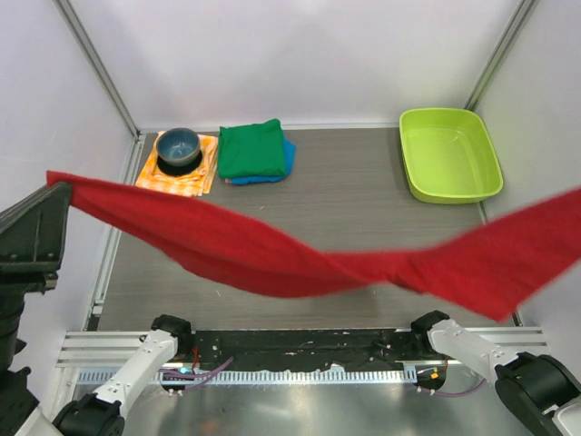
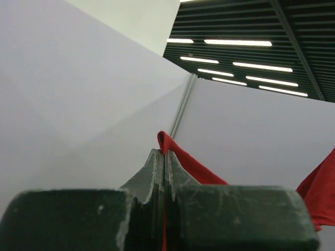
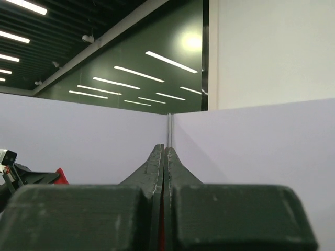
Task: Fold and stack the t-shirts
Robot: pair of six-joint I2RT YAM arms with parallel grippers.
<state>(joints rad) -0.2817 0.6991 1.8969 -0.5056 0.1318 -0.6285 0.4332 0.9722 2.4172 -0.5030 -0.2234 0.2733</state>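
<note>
My left gripper (image 2: 165,157) and right gripper (image 3: 166,152) each clamp an end of the soft dark red t-shirt (image 1: 272,254), which sags twisted between them above the grey wood-grain table (image 1: 354,200); white walls (image 1: 272,54) enclose.

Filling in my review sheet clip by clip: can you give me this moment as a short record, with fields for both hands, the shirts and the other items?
left hand: shut on the red t-shirt
right hand: shut on the red t-shirt
red t-shirt: in the air, stretched between both hands, sagging in the middle
green t-shirt: folded, lying on the blue t-shirt, far side of the table
bowl: on the checked cloth, left of the folded shirts
tub: lime green, empty, far right
</note>
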